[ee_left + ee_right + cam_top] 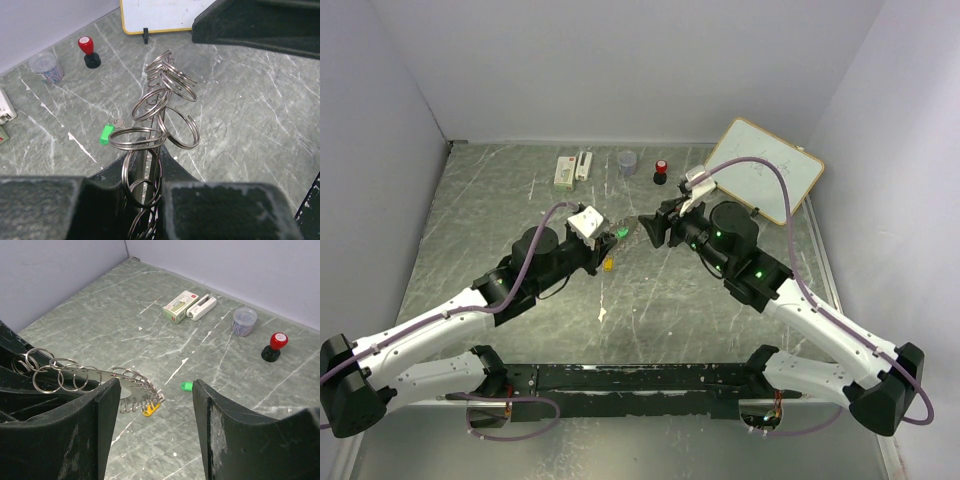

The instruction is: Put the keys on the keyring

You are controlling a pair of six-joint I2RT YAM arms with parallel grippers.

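Observation:
My left gripper [604, 243] is shut on the keyring [161, 107], a silvery ring fringed with small split rings, and holds it above the table; it also shows in the right wrist view [85, 376]. The green key [104, 134] lies on the table beside and below the ring, and shows in the top view [619, 233] and the right wrist view [186, 386]. The yellow-orange key [151, 410] lies on the table too. My right gripper [156, 386] is open and empty, facing the ring's free end.
At the back stand a red-capped black knob [661, 172], a grey cup [627, 162] of clips, a stapler and a small box [564, 172]. A whiteboard [767, 170] leans at the back right. Side walls close in the table.

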